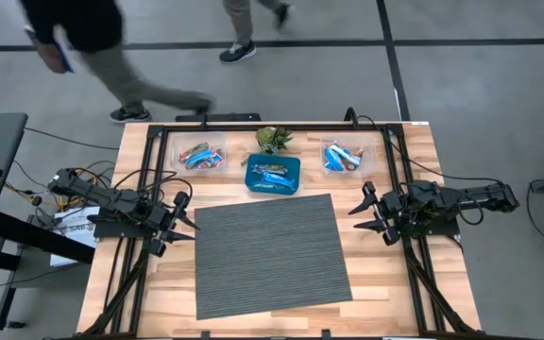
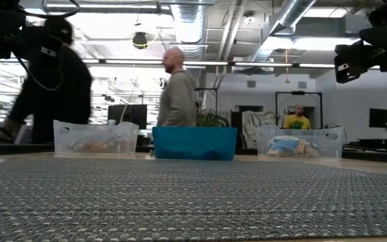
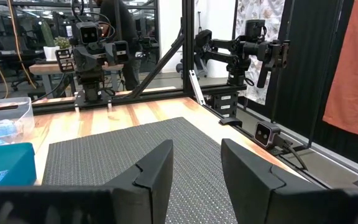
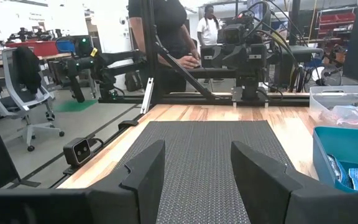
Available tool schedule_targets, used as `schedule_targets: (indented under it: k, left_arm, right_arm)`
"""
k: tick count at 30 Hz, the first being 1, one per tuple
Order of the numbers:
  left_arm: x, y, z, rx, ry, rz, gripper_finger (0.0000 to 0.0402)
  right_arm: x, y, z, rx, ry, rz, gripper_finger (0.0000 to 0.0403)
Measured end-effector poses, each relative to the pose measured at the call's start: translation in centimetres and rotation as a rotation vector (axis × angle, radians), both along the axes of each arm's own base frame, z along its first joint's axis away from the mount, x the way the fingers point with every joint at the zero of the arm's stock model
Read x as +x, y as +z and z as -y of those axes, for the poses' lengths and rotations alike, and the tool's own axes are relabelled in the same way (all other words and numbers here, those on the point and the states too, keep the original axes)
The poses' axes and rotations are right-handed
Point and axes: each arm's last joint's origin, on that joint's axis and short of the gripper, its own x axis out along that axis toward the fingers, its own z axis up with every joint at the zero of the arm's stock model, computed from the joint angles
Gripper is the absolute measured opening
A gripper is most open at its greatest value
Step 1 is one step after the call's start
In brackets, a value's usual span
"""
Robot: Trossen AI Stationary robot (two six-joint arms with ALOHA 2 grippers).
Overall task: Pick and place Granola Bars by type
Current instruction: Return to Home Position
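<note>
Granola bars lie in three containers along the table's far side. A blue square dish (image 1: 273, 176) holds mixed bars. The clear bin on the left (image 1: 201, 156) holds blue and orange-red ones, and the clear bin on the right (image 1: 342, 157) holds mostly blue ones. My left gripper (image 1: 185, 212) hovers open at the left edge of the grey mat (image 1: 272, 255) and points level across it, with nothing between its fingers (image 3: 157, 168). My right gripper (image 1: 366, 212) hovers open at the mat's right edge, facing it, also with nothing between its fingers (image 4: 145, 165).
A small green plant (image 1: 272, 140) stands behind the blue dish. A black frame (image 1: 281, 123) runs round the table. People walk on the floor beyond the far edge (image 1: 111, 57). The mat lies bare between the two grippers.
</note>
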Motion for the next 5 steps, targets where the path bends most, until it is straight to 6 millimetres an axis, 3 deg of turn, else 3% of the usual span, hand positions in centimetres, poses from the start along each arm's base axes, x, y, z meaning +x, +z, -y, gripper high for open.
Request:
schedule_targets:
  k: [5]
  left_arm:
    - [0.0,0.0,0.0,0.0,0.0,0.0,0.0127]
  right_arm:
    - [0.0,0.0,0.0,0.0,0.0,0.0,0.0175]
